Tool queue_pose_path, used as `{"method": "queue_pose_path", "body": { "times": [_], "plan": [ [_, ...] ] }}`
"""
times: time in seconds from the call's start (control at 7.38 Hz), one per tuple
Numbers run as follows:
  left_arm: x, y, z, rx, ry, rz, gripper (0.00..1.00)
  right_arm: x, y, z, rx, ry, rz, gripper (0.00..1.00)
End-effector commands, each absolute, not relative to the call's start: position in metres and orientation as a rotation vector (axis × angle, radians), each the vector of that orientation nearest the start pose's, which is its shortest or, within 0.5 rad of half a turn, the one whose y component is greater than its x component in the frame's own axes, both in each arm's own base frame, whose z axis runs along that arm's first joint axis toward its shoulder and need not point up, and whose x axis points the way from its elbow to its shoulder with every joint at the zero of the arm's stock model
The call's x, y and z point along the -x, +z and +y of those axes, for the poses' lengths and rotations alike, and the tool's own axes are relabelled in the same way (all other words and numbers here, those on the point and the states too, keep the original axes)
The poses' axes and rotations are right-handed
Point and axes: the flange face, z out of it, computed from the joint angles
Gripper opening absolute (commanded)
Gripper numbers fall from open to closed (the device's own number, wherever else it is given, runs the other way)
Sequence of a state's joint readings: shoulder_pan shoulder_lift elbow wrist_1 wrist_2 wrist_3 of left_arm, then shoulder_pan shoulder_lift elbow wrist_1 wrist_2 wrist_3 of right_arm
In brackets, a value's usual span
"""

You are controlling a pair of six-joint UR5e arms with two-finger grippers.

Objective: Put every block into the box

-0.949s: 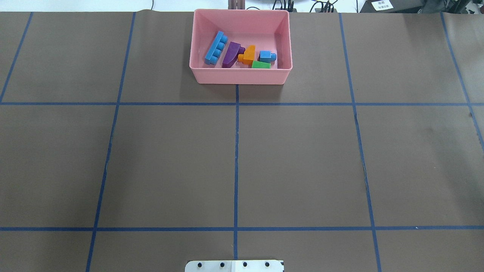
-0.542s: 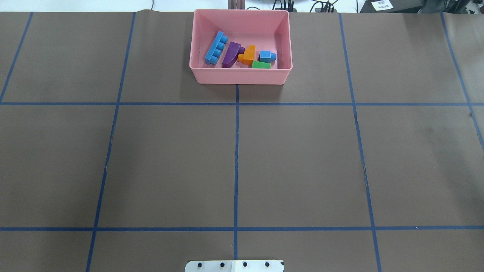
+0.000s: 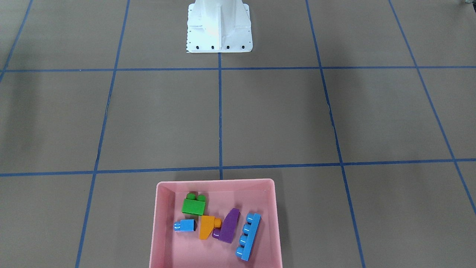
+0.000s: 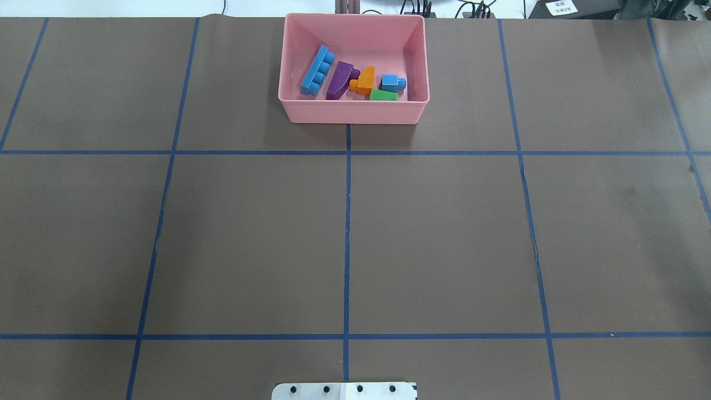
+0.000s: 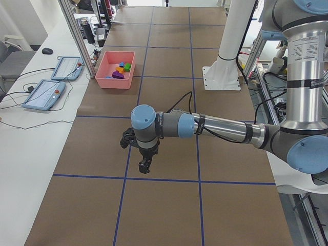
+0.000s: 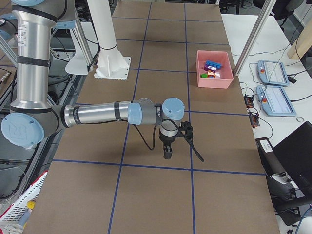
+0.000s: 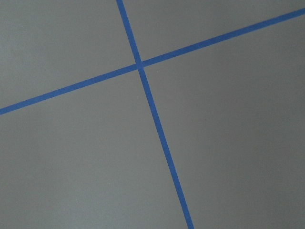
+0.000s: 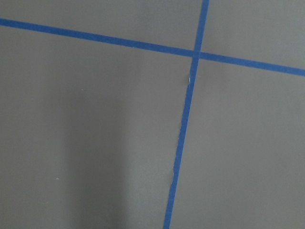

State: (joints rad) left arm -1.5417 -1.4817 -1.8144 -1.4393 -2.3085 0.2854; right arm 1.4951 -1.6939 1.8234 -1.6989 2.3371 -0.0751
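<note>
The pink box [image 4: 355,114] stands at the table's far middle; it also shows in the front-facing view [image 3: 160,223]. All five blocks lie inside it: long blue [image 4: 317,70], purple sloped [image 4: 339,80], orange sloped [image 4: 364,81], small blue [image 4: 393,83], green [image 4: 383,95]. My left gripper [image 5: 145,166] hangs over bare table far from the box, seen only in the exterior left view. My right gripper [image 6: 167,153] does the same, seen only in the exterior right view. I cannot tell whether either is open or shut.
The white robot base [image 3: 219,29] stands at the near middle of the table. Blue tape lines grid the brown surface. Tablets [image 5: 43,95] lie on the side bench beyond the box, with a metal post [image 6: 253,34] beside it.
</note>
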Motion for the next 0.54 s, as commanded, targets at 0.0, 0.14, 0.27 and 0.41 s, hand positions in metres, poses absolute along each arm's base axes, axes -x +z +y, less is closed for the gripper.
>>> {"method": "queue_pose_path", "body": {
  "times": [0.0,0.14,0.27,0.41],
  "plan": [
    [0.053,0.593,-0.456,-0.133,0.314,0.730,1.00,-0.053,0.604,-0.433,-0.021,-0.092,-0.792,1.00],
    [0.053,0.595,-0.456,-0.129,0.312,0.732,1.00,-0.058,0.603,-0.433,-0.030,-0.084,-0.791,1.00],
    [0.053,0.597,-0.455,-0.126,0.311,0.732,1.00,-0.059,0.604,-0.433,-0.029,-0.085,-0.785,1.00],
    [0.053,0.604,-0.455,-0.117,0.306,0.733,1.00,-0.059,0.604,-0.434,-0.032,-0.088,-0.785,1.00]
  ]
}}
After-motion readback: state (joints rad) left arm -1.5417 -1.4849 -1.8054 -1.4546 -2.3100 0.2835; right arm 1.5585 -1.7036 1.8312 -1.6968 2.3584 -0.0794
